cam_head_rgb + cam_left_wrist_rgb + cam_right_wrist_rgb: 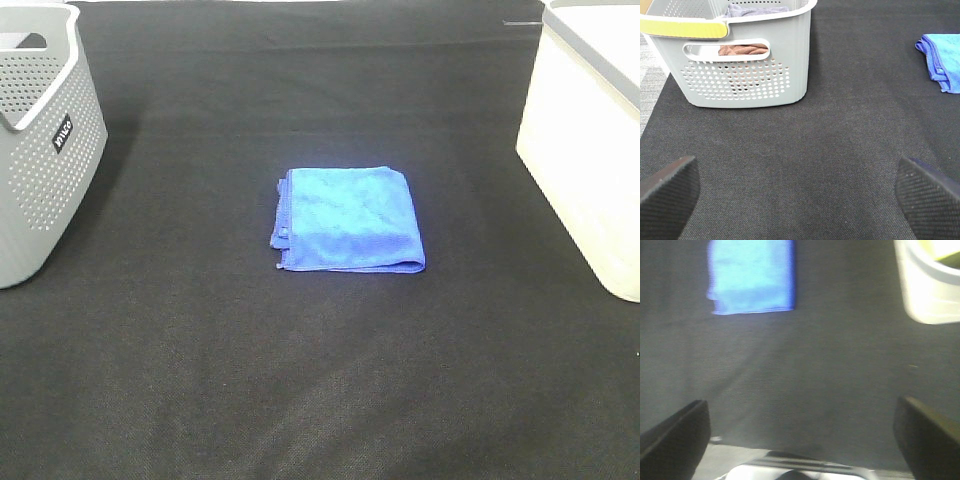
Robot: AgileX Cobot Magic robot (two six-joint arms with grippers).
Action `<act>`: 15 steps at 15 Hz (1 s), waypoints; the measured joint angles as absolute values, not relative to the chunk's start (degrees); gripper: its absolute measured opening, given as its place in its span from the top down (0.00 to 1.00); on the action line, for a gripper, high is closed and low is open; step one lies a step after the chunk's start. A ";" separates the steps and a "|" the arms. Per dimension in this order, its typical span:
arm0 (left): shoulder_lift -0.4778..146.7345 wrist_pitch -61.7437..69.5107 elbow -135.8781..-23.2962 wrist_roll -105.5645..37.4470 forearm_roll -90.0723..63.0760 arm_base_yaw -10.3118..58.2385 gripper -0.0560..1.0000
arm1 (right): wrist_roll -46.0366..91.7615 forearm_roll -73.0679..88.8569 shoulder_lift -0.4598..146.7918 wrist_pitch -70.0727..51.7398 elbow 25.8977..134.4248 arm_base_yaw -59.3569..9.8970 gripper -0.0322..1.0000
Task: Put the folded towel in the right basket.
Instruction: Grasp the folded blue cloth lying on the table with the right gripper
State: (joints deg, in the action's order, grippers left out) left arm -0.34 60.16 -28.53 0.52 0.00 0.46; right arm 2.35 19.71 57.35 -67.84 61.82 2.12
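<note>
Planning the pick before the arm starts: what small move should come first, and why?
Probably advance the right gripper over the folded towel and lower it. The towel lies flat on the black mat with nothing touching it. That gripper is open and empty, and the right basket stands on that arm's side.

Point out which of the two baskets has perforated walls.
The grey basket at the left edge; its sides are dotted with holes. The cream basket on the right has plain walls.
</note>
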 joint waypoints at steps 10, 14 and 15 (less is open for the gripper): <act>-0.34 60.16 -28.53 0.52 0.00 0.46 0.01 | 5.39 27.16 96.94 -64.11 82.33 -7.33 0.03; -0.34 60.16 -28.53 0.52 0.00 0.46 0.01 | 7.45 27.56 115.16 -64.00 95.05 -7.62 0.03; -0.34 60.16 -28.53 0.52 0.00 0.46 0.01 | 7.96 27.56 119.92 -64.00 98.95 -7.62 0.03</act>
State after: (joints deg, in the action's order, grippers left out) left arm -0.34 60.16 -28.53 0.52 0.00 0.46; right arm 7.96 27.56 119.92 -64.00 98.95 -7.62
